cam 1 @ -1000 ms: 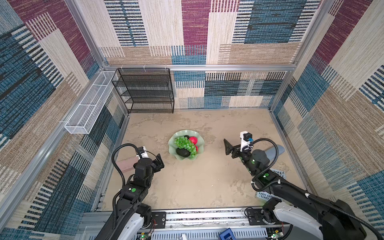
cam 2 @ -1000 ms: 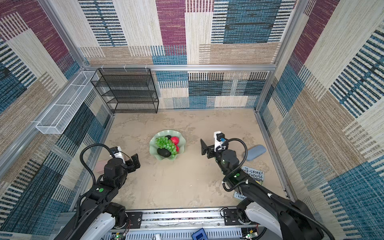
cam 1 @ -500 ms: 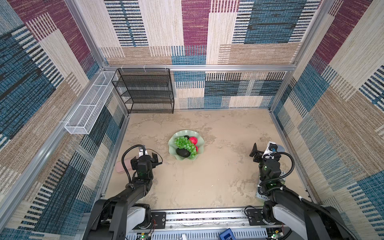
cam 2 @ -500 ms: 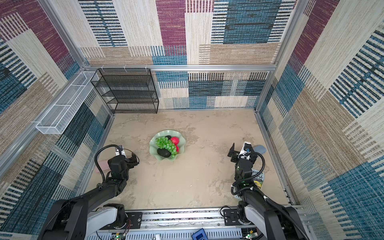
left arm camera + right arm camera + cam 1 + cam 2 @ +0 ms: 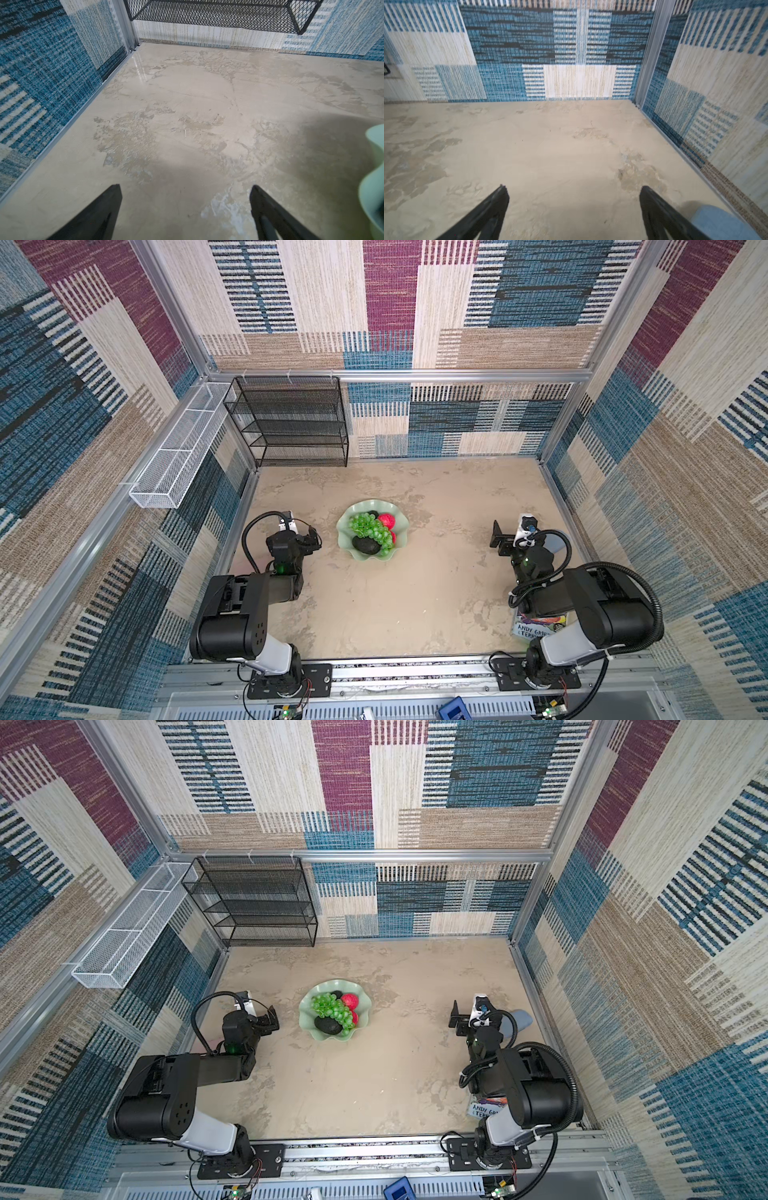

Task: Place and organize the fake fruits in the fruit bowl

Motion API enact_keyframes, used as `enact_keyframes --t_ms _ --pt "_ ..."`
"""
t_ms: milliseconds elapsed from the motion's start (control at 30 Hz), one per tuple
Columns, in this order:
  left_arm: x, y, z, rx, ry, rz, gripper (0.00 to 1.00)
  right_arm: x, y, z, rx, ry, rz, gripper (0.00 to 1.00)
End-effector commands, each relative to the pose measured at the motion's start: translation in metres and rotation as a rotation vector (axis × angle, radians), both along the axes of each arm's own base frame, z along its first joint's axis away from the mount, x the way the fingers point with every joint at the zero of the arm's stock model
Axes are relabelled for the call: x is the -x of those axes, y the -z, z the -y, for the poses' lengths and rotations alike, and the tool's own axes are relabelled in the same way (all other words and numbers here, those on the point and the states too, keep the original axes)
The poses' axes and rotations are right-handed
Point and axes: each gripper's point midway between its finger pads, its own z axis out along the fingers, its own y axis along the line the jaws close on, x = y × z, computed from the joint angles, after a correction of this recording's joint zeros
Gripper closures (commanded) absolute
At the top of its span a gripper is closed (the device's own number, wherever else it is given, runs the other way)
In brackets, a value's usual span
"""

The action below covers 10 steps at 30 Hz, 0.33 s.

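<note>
Clearly, the fruit bowl lies between open left gripper and open right gripper.

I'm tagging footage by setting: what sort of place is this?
Probably a robot test cell, not a home: patchwork woven-fabric walls on an aluminium frame, a black left robot arm and right robot arm bolted to a metal rail.

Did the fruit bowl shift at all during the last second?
No. In a top view the fruit bowl sits in the same spot on the table, in front and to the right of the black wire rack.
</note>
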Motion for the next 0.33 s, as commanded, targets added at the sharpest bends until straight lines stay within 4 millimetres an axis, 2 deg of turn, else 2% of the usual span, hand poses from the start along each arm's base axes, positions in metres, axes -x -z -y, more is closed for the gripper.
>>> enact_keyframes --t_ms 0,133,300 --pt "-0.0046 -0.0066 0.0037 -0.004 0.025 0.02 0.01 -0.0024 -0.0146 -0.0107 -0.002 -0.062 0.061 0.0" --pt "-0.0076 -0.0058 0.0047 -0.004 0.035 0.016 0.01 -0.0038 -0.0119 -0.0104 -0.006 -0.061 0.042 0.0" --pt "-0.0019 -0.008 0.0028 -0.003 0.024 0.04 0.01 -0.0054 -0.0117 -0.0104 -0.011 -0.069 0.039 0.0"
